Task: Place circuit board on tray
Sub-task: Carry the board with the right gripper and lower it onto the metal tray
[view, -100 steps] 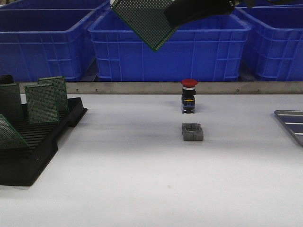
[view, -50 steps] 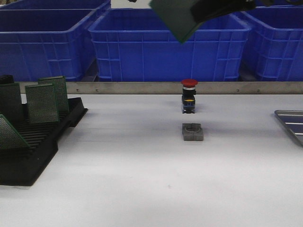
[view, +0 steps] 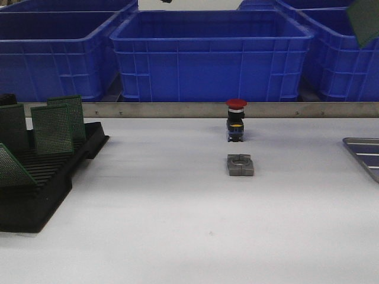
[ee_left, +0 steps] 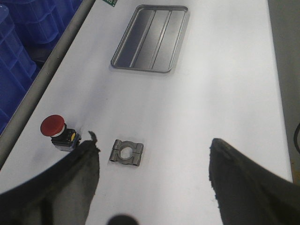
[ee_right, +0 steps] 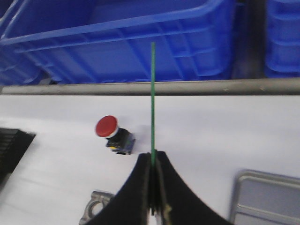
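Observation:
My right gripper (ee_right: 153, 157) is shut on a green circuit board (ee_right: 153, 98), seen edge-on in the right wrist view. In the front view only a corner of that board (view: 366, 21) shows high at the top right, above the table. The silvery ribbed tray (view: 364, 155) lies at the table's right edge; it also shows in the left wrist view (ee_left: 151, 38) and the right wrist view (ee_right: 265, 197). My left gripper (ee_left: 152, 152) is open and empty, high over the table near the metal clamp block (ee_left: 126, 153).
A red-capped push button (view: 236, 119) and a grey metal clamp block (view: 240, 165) sit mid-table. A black slotted rack (view: 41, 177) with several green boards stands at the left. Big blue bins (view: 210, 53) line the back behind a metal rail (view: 177, 109).
The right gripper has carried the circuit board from top centre to the far top right of the front view, nearly out of frame.

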`<action>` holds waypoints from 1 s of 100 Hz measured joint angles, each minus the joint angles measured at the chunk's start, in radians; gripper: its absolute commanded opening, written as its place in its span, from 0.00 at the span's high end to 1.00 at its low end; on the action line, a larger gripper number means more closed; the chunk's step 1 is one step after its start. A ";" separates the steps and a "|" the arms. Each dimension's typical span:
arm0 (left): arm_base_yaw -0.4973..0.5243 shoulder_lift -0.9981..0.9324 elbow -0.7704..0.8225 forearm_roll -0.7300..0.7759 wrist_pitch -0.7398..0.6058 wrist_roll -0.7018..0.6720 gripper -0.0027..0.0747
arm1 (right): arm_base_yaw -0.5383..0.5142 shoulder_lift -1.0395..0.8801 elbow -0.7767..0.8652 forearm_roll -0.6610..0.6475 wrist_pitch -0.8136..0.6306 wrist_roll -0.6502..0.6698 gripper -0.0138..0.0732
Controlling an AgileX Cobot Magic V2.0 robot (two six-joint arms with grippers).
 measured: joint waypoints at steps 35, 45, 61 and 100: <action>0.000 0.000 0.000 0.000 0.000 -0.002 0.35 | -0.127 0.215 0.014 0.000 0.013 0.087 0.92; 0.000 0.000 0.000 0.000 0.000 -0.002 0.35 | -0.127 0.279 0.014 0.000 0.013 0.088 0.92; 0.000 0.000 0.000 0.000 0.000 -0.002 0.35 | -0.127 0.371 0.014 -0.006 0.001 0.091 0.92; 0.000 0.000 0.000 0.000 0.000 -0.002 0.35 | -0.127 0.426 0.014 -0.008 -0.039 0.092 0.52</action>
